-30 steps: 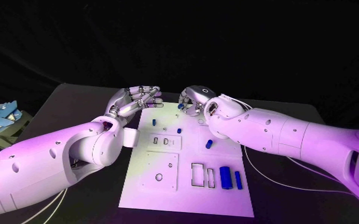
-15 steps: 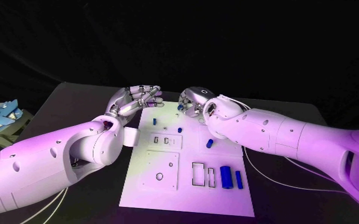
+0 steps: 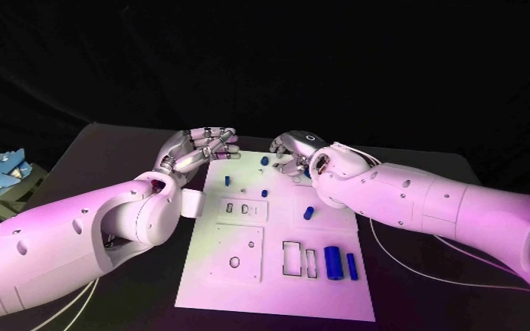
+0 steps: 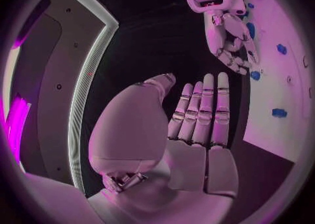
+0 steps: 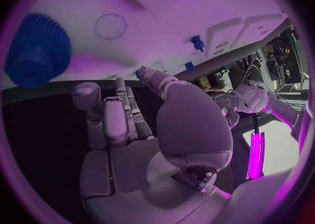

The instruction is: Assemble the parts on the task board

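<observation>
The right hand hovers over the far edge of the task board, its fingers curled in and holding nothing that can be seen, beside a small blue gear lying there. The left hand waits at the far left corner, its fingers straight, close together and empty. The step seems to be letting go of the gear; next, the hand must move clear of it to the right.
</observation>
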Motion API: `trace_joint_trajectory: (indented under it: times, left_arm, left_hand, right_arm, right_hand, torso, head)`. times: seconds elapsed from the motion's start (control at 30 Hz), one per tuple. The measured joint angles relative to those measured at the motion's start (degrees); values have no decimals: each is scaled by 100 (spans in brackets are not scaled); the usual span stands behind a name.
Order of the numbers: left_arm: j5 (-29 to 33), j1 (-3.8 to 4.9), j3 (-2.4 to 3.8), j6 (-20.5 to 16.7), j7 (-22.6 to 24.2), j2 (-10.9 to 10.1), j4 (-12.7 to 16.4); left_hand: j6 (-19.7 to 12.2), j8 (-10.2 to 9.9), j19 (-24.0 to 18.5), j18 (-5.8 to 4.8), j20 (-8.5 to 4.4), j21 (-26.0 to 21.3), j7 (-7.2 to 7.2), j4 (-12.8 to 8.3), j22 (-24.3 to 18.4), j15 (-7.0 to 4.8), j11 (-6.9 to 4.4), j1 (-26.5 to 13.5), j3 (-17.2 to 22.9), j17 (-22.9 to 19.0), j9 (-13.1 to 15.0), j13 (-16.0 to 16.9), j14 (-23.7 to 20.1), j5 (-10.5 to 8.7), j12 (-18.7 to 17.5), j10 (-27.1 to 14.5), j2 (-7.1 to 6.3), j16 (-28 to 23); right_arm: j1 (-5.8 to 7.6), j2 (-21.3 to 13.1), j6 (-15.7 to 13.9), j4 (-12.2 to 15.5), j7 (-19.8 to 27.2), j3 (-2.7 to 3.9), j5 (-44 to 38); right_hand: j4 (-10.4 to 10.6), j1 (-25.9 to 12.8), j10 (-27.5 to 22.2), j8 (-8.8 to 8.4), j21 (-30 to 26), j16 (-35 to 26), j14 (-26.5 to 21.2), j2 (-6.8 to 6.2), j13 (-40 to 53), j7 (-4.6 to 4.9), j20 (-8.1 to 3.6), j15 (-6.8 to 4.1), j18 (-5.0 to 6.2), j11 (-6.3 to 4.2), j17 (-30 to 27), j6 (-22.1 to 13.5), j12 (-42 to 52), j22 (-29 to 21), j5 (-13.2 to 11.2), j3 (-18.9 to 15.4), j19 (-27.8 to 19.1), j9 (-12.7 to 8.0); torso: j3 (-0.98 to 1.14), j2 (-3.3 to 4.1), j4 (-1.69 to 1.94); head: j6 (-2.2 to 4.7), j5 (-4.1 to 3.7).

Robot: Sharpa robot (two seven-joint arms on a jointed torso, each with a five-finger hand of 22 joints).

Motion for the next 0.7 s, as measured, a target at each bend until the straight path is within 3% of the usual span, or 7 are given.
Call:
trace_joint_trajectory:
  times: [0.2, 0.33, 0.4, 0.47, 0.53, 0.6, 0.7]
  left_arm:
    - [2, 0, 0, 1, -4, -55, -12]
    - [4, 1, -1, 4, -6, -73, -14]
    - [7, 1, -1, 6, -6, -85, -13]
    - [10, 1, -1, 7, -6, -95, -11]
    - [14, 1, -1, 9, -6, -101, -10]
    - [17, 1, -1, 11, -6, -103, -8]
    - [21, 1, -1, 17, -7, -104, -7]
  left_hand:
    - [0, 0, 0, -1, 0, 0, 0, 0, 0, 0, 0, 0, 0, 0, 0, 0, 0, 0, 0, 0, 0, 0]
    - [0, 0, 0, -1, 0, 22, 0, 0, -1, 0, 0, 0, 0, 5, 0, 0, 0, 0, 0, 0, 0, 0]
    - [0, 0, 0, -1, 0, 22, 0, 0, -1, 0, 0, 0, 0, 6, 1, 0, 0, 0, 0, 0, 0, 0]
    - [0, 0, 0, 0, 0, 22, 0, 0, -1, 0, 0, 0, 0, 5, 1, 0, 0, 0, 0, 0, 0, 0]
    - [0, 0, 0, -1, 0, 22, 0, 0, -1, 0, 0, 0, 0, 5, 1, 0, 0, 0, 0, 0, 0, 0]
    - [0, 0, 0, 0, 0, 22, 0, 0, -1, 0, 0, 0, 0, 5, 1, 0, 0, 0, 0, 0, 0, 0]
    - [0, 0, 0, -1, 0, 22, 0, 0, -1, 0, 0, 0, 0, 5, 1, 0, 0, 0, 0, 0, 0, 0]
  right_arm:
    - [75, -671, -71, 654, -5, 67, 86]
    - [158, -1179, -75, 1039, -6, 115, 290]
    - [189, -1395, -29, 1148, -5, 128, 451]
    - [201, -1536, 38, 1215, -5, 133, 586]
    - [208, -1644, 139, 1246, -4, 134, 724]
    - [211, -1709, 238, 1254, -4, 135, 823]
    - [213, -1768, 406, 1240, -10, 137, 948]
  right_hand:
    - [32, 22, 190, 95, 100, 69, 0, -22, 50, 20, -19, 0, 0, -16, 79, 310, 285, 190, 147, -75, 71, 78]
    - [62, 61, 737, 134, 231, 146, 78, -61, 222, -31, -85, -79, -1, -134, 198, 400, 687, 381, 167, -142, 210, 99]
    - [143, -56, 965, 160, 277, 204, 72, -204, 528, -87, -156, -180, -1, -207, 262, 387, 1121, 476, 617, -380, 281, 129]
    - [226, -61, 954, 269, 338, 283, 65, -255, 1165, -159, -215, -229, -1, -275, 392, 315, 1936, 589, 835, -690, 341, 204]
    - [325, -59, 619, 447, 403, 455, 64, -255, 2035, -162, -241, -228, 0, -305, 722, 148, 3010, 721, 900, -945, 424, 317]
    - [445, 20, 501, 647, 509, 704, 64, -176, 3197, -145, -205, -228, -95, -296, 1270, -16, 4281, 904, 900, -1118, 538, 426]
    - [567, 97, 777, 816, 606, 915, 64, -156, 4368, -121, -174, -228, -94, -238, 1714, -167, 5431, 1083, 900, -1241, 627, 499]
  torso:
    - [17, -14, -43]
    - [31, -32, -71]
    - [35, -40, -87]
    - [43, -45, -102]
    - [51, -49, -121]
    - [62, -50, -138]
    - [71, -50, -150]
  head:
    - [27, 13]
    - [38, 2]
    - [41, -10]
    - [42, -18]
    - [42, -23]
    - [38, -24]
    - [30, -26]
